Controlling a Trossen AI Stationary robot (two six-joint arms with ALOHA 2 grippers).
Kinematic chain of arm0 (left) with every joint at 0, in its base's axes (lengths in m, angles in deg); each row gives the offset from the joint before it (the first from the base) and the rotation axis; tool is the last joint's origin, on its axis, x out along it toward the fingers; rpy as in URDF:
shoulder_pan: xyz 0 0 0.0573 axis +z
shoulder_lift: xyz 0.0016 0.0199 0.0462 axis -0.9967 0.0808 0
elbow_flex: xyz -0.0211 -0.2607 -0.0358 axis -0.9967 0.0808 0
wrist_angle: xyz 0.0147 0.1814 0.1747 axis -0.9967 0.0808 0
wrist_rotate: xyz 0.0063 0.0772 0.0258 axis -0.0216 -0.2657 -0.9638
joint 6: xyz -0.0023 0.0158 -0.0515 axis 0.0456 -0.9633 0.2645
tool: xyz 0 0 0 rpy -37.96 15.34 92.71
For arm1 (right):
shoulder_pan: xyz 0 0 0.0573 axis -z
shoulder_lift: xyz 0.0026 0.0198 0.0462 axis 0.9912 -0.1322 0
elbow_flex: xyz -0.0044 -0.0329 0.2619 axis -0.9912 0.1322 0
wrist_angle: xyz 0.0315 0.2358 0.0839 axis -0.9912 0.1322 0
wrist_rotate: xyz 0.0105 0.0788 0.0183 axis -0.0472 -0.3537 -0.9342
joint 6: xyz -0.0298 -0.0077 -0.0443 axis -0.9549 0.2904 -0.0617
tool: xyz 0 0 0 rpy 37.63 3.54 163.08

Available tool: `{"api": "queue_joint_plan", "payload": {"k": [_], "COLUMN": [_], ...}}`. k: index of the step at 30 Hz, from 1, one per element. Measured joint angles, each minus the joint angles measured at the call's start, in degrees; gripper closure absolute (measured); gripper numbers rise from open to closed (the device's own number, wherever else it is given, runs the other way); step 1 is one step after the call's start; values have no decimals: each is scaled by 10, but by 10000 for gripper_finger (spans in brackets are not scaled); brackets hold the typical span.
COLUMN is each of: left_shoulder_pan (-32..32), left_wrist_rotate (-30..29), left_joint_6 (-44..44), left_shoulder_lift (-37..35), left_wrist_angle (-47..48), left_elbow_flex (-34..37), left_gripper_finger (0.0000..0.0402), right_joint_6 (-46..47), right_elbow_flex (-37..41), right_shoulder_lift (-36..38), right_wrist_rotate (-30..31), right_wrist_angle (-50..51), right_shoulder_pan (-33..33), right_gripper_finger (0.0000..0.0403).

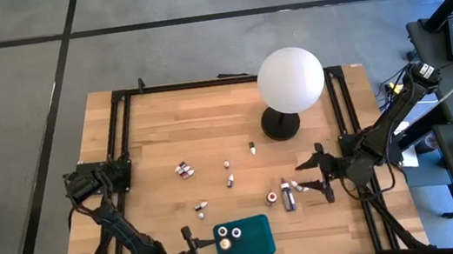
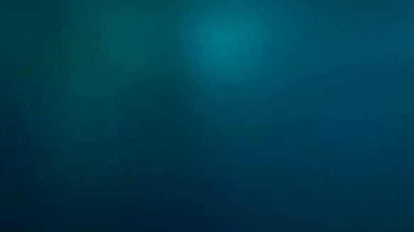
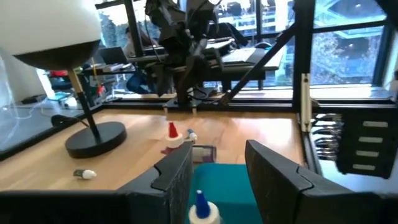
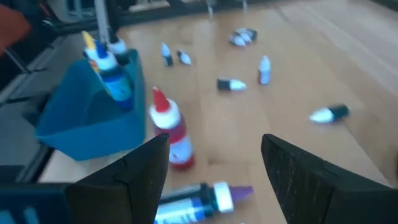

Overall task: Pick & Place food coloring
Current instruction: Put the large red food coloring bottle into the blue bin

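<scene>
Currently the left gripper, jaws spread and empty, sits at the teal tray's 9 o'clock edge; right gripper, jaws wide, empty, faces the purple bottle from its 3 o'clock.

Both arms were dark, nearly black, built of chunky jointed segments with black cables looped along them. The left arm carried a boxy base joint and slim links. The right arm had a thick elbow housing. The left claw had two broad, flat, matte black fingers with angled edges; the right claw looked the same.
</scene>
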Motion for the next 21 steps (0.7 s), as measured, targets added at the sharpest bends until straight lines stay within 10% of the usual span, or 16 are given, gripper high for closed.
{"api": "queue_joint_plan", "payload": {"k": [21], "left_shoulder_pan": [14], "left_wrist_rotate": [1], "left_joint_6": [-25], "left_shoulder_lift": [0], "left_wrist_angle": [-4], "left_elbow_flex": [0], "left_gripper_finger": [255], "right_joint_6": [-168], "right_elbow_flex": [-11], "right_shoulder_lift": [-258], "right_wrist_rotate": [-24], "right_wrist_angle": [-327], "right_shoulder_pan": [42], "right_gripper_finger": [145]}}
